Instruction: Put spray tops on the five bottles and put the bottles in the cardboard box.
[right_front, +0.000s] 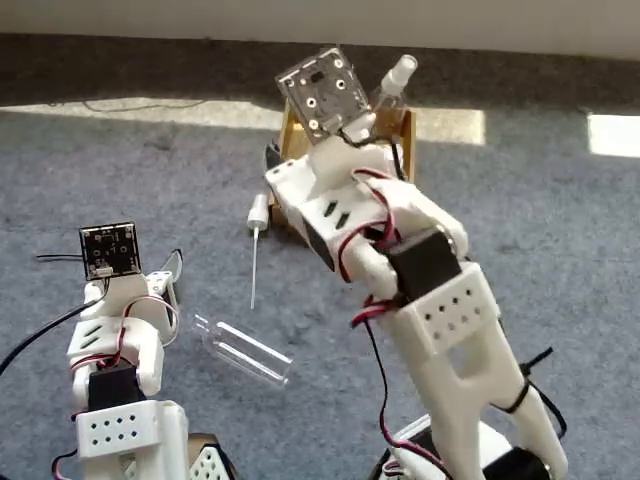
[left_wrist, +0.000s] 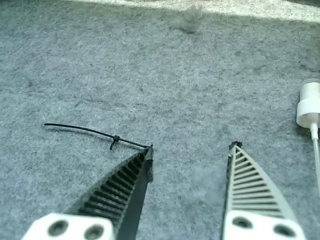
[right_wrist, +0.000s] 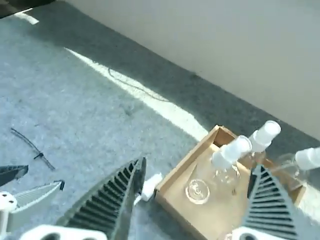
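So the right gripper (right_wrist: 200, 165) hangs jaws apart over the cardboard box (right_wrist: 186, 161), where the capped bottles (right_wrist: 232, 150) sit. The left gripper (left_wrist: 192, 146) waits spread open near a loose spray top (left_wrist: 307, 102), likely meant for the bare bottle (right_front: 245, 352) lying on the carpet.

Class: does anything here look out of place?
One clear bottle lies on its side, uncapped, on the carpet; a spray top lies loose beside the cardboard box. A stray black cable tie lies there too.
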